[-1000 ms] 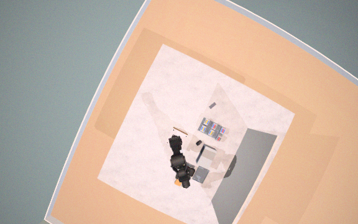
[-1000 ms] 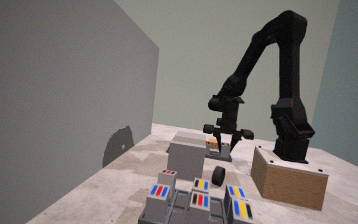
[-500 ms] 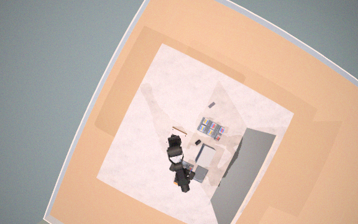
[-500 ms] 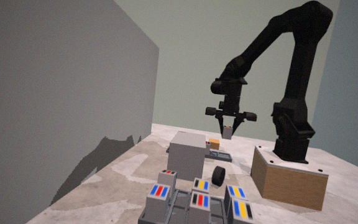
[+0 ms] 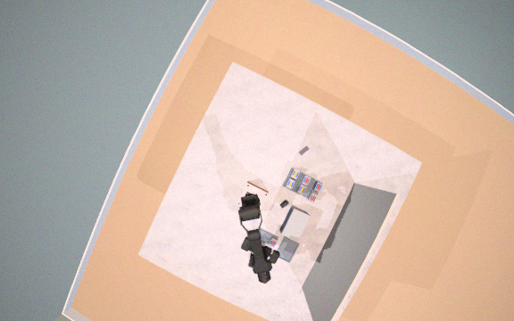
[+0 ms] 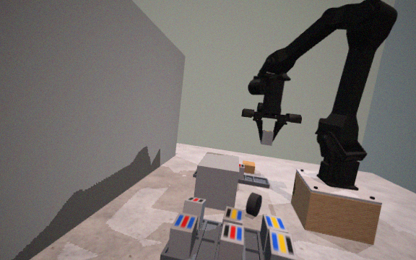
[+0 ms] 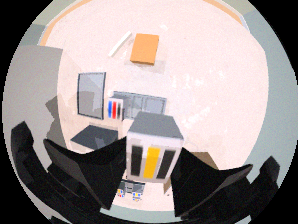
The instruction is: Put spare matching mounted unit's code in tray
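My gripper [image 6: 267, 139] [image 7: 153, 165] is shut on a grey block whose end has black, yellow and black stripes. It holds the block high above the table. A low rack with compartments [image 6: 269, 184] [image 7: 137, 94] lies beneath and beyond it, with a blue, red and black striped block [image 5: 273, 242] [image 7: 114, 109] at its left end in the wrist view. A flat square tray [image 5: 288, 249] [image 7: 91, 102] lies beside that rack. Several striped blocks, among them a blue-red-blue one [image 6: 185, 221], stand in another rack [image 5: 298, 183]. I cannot tell which unit is the mounted one; no back code shows.
A large grey box [image 5: 295, 223] [image 6: 217, 180] stands between the two racks. A black disc [image 5: 284, 203] [image 6: 254, 204] stands near it. A tall grey wall [image 6: 85, 90] rises along one side. An orange block [image 6: 248, 167] [image 7: 145, 49] and a white bar [image 7: 120, 44] lie farther off.
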{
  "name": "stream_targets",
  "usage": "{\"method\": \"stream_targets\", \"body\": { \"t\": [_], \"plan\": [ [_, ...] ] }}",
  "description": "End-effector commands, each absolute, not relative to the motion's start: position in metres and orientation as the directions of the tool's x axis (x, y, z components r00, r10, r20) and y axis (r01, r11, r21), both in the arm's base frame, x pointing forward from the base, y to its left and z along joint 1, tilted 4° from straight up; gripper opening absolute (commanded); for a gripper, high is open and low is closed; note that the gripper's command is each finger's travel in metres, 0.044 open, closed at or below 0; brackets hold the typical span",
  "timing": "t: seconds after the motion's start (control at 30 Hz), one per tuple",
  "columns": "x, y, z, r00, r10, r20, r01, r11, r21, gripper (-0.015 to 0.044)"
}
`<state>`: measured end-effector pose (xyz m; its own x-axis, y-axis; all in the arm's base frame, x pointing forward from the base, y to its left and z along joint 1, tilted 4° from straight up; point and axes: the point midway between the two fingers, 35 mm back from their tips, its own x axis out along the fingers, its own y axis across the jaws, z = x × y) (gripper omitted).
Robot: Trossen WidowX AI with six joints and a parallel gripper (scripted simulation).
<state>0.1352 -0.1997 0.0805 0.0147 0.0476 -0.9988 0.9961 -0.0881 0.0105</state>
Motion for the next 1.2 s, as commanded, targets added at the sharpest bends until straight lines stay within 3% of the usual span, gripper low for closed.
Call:
{"method": "stream_targets", "body": {
  "t": [0.0,1.17],
  "plan": [
    [0.132,-0.201,0.100,0.016,0.048,-0.999,0.997,-0.082,0.012,0.0000],
    [0.278,-0.226,0.109,0.024,0.046,-0.999,0.997,-0.075,0.020,0.0000]
  ]
}}
